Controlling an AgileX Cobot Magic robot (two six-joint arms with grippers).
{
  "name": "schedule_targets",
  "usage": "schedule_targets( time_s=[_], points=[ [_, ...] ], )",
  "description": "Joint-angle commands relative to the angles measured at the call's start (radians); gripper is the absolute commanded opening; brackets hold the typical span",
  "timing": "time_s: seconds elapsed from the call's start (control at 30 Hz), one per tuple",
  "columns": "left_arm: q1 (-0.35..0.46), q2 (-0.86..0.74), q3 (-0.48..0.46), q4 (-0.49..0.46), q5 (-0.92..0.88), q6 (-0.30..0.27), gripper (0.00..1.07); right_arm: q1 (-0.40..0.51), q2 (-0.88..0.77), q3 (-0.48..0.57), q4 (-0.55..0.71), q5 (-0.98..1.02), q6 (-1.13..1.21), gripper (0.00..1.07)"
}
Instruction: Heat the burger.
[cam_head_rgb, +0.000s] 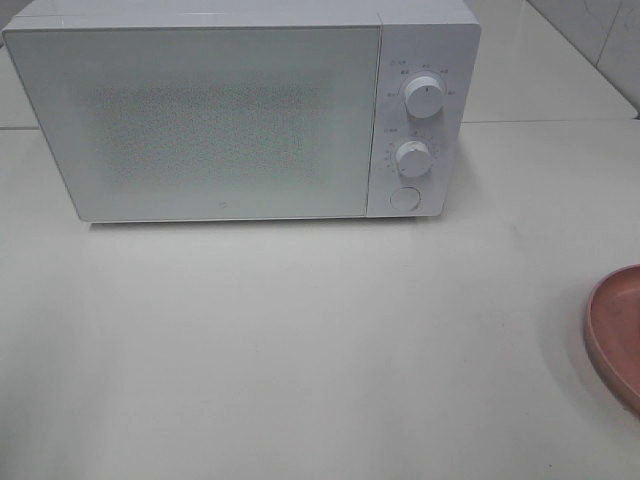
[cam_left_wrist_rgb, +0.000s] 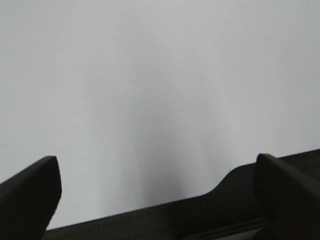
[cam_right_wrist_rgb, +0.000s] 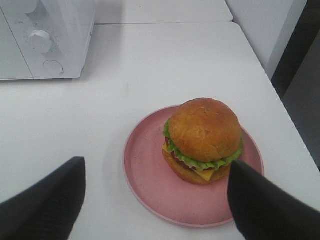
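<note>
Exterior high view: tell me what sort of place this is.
Probably a mock kitchen counter: a white microwave with its door shut, a pink plate and a burger on a plain white table.

White microwave (cam_head_rgb: 240, 115) door closed, two knobs, pink plate (cam_head_rgb: 618, 335) well apart on table (cam_head_rgb: 300, 350)

Burger (cam_right_wrist_rgb: 204, 140), beyond the black fingers (cam_right_wrist_rgb: 45, 205) of the right gripper (cam_right_wrist_rgb: 155, 205): golden-brown bun, green lettuce, yellow cheese, red tomato. Plate (cam_right_wrist_rgb: 150, 175) beneath it: pink. Microwave (cam_head_rgb: 240, 115) beyond: white, speckled grey door, white knobs. Table (cam_head_rgb: 300, 350): off-white.
</note>
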Motion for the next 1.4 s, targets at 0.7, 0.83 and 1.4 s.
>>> schedule_targets(
  time_s=[0.7,0.83,1.4],
  points=[
    [0.123,-0.497,0.003,-0.068,-0.021,-0.010,1.00,-0.004,-0.025,0.005,0.002,-0.012,-0.001,0.73],
    [0.141,-0.490,0.003,-0.074,-0.021,-0.010,1.00,-0.004,-0.025,0.005,0.002,-0.012,-0.001,0.73],
    [0.141,-0.490,0.003,-0.072,-0.020,-0.010,1.00,-0.004,-0.025,0.005,0.002,-0.012,-0.001,0.73]
  ],
)
